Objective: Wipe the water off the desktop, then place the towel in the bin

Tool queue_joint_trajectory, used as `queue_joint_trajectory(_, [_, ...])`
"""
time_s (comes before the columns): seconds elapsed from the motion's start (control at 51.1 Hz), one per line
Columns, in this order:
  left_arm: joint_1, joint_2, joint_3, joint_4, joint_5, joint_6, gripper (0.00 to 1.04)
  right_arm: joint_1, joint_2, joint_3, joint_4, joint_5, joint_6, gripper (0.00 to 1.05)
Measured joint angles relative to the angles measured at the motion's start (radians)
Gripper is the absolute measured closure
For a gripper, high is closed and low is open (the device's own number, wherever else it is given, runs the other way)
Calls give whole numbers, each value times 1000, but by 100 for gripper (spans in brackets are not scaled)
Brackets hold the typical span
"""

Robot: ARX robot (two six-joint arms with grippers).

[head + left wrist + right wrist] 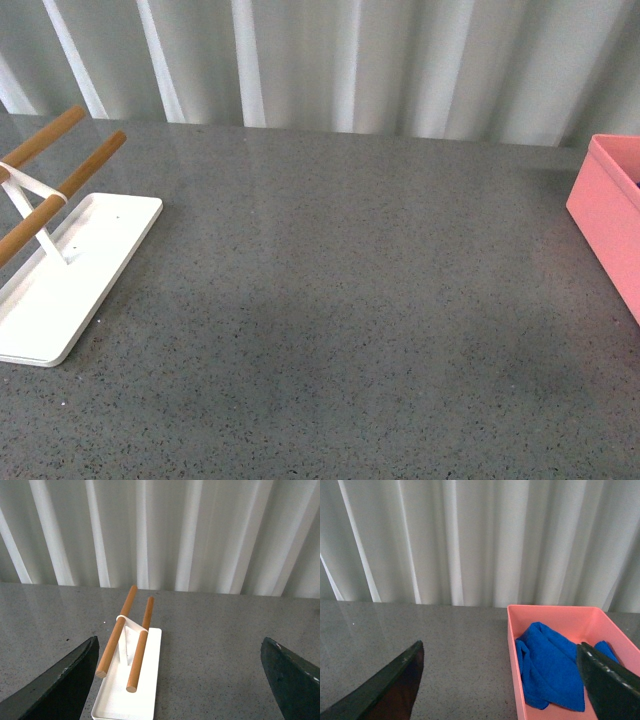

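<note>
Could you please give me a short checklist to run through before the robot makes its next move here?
1. Towel inside the bin: ok, it lies crumpled on the bin floor in the right wrist view.
2. Right gripper free of the towel: ok, the jaws stand wide apart with nothing between them.
3. Left gripper empty: ok, it is open above the desktop.
4. Water gone from the desktop: cannot tell; no puddle shows, but the speckled, glossy surface could hide a thin film.
5. Rack undisturbed: ok, it stands upright on its white base.
6. Arms clear of the front view: ok, neither arm shows there.
</note>
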State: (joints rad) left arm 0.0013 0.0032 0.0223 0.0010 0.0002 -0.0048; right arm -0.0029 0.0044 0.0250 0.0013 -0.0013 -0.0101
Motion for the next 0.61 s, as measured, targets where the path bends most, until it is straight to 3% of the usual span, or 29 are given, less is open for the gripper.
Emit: queue_joint_trajectory(0.607, [0,0,0,0,0,0,7,0,0,0,0,0,1,7])
